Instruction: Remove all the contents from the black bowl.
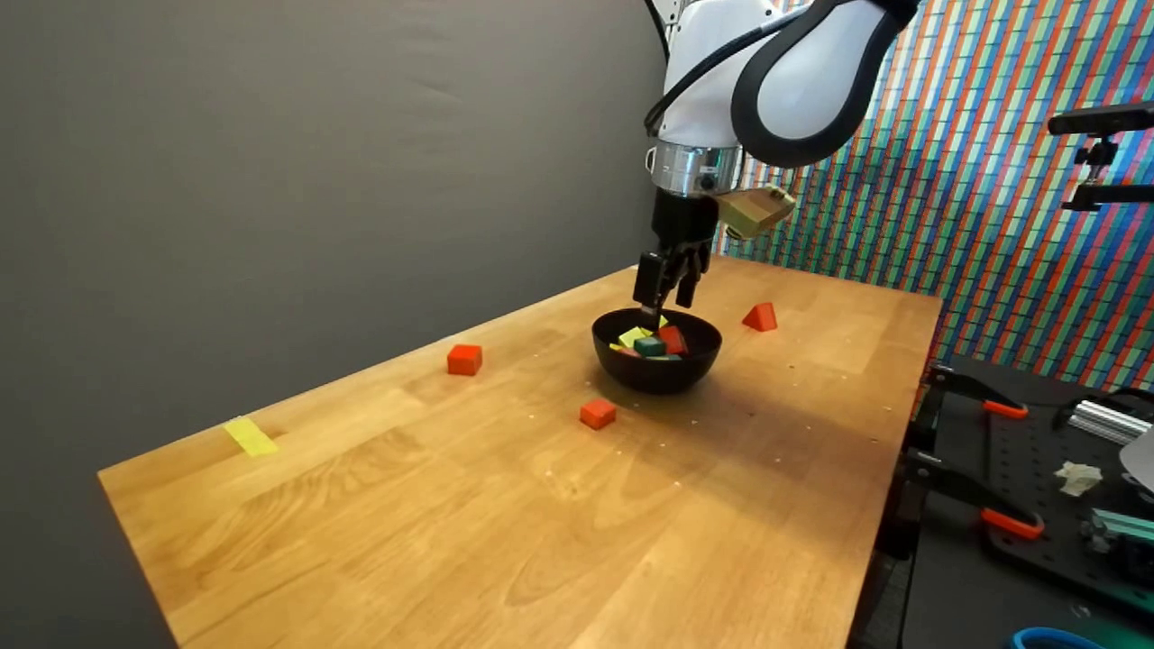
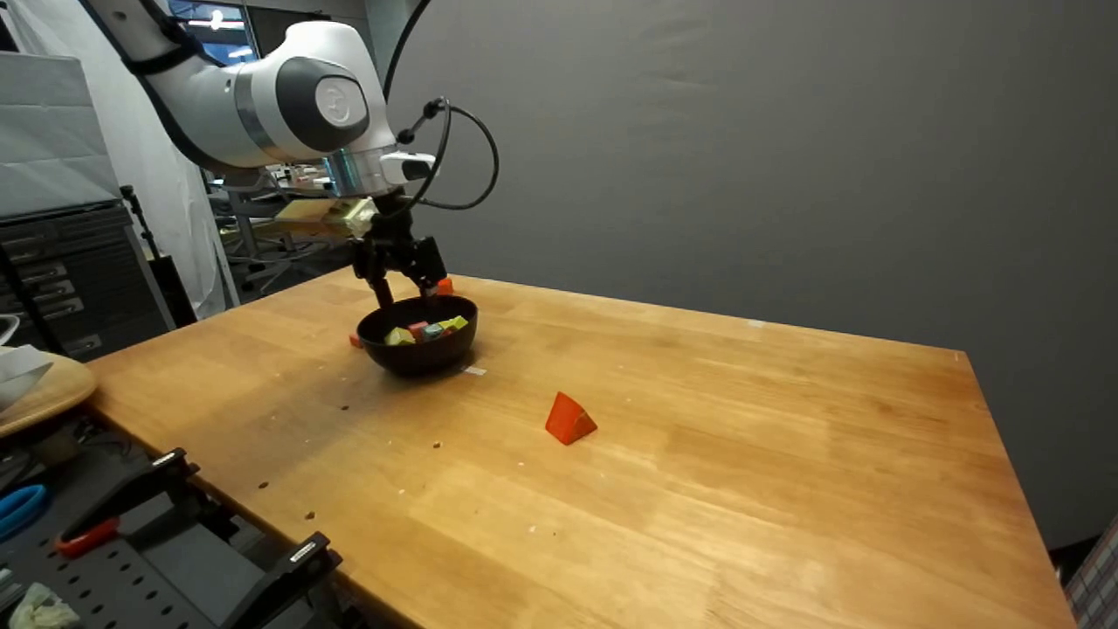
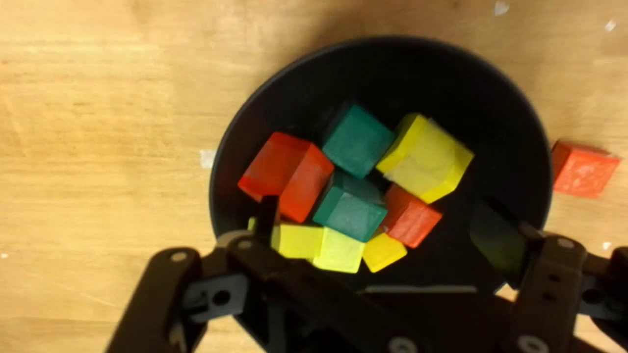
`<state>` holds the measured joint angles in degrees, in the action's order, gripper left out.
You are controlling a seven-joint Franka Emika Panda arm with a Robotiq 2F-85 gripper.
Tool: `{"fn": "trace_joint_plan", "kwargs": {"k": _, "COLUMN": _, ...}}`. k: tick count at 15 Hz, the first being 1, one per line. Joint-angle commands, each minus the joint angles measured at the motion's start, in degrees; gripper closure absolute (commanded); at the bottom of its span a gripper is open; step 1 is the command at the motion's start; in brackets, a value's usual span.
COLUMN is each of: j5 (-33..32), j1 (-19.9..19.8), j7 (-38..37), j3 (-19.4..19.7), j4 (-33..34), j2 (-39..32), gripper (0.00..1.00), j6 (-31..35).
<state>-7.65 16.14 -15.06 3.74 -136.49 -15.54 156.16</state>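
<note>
I have the claw (image 2: 406, 295) released, its jaws spread wide over the bowl (image 1: 658, 374), which stands upright on the table (image 1: 505, 550). Inside it my wrist view shows two green blocks (image 3: 355, 142), some red blocks (image 3: 274, 164) and several yellow blocks (image 3: 339, 252), heaped against one another. Three red pieces (image 1: 598, 414) lie on the table around the bowl, one of them a wedge (image 2: 568, 421). The labels (image 2: 303, 551) on the clamps (image 2: 275, 590) and the round emblem (image 2: 338, 100) on the arm (image 2: 196, 114) are too small for me to read.

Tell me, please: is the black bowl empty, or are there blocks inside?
The black bowl is not empty: the wrist view shows red blocks, green blocks and yellow blocks inside it.
</note>
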Motion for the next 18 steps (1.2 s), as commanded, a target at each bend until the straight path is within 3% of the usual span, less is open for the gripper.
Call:
{"fn": "trace_joint_plan", "kwargs": {"k": 1, "j5": 5.02, "j1": -4.08, "j7": 4.55, "j3": -5.4, "j4": 2.62, "j2": 1.24, "gripper": 0.0, "j6": -9.72}}
{"fn": "trace_joint_plan", "kwargs": {"k": 12, "j5": 18.69, "j1": -14.29, "j7": 16.11, "j3": -11.71, "j4": 16.23, "j2": -16.55, "gripper": 0.0, "j6": -8.25}}
{"fn": "trace_joint_plan", "kwargs": {"k": 18, "j5": 17.69, "j1": -13.36, "j7": 16.23, "j3": -12.18, "j4": 20.41, "j2": -18.84, "gripper": 0.0, "j6": -8.41}}
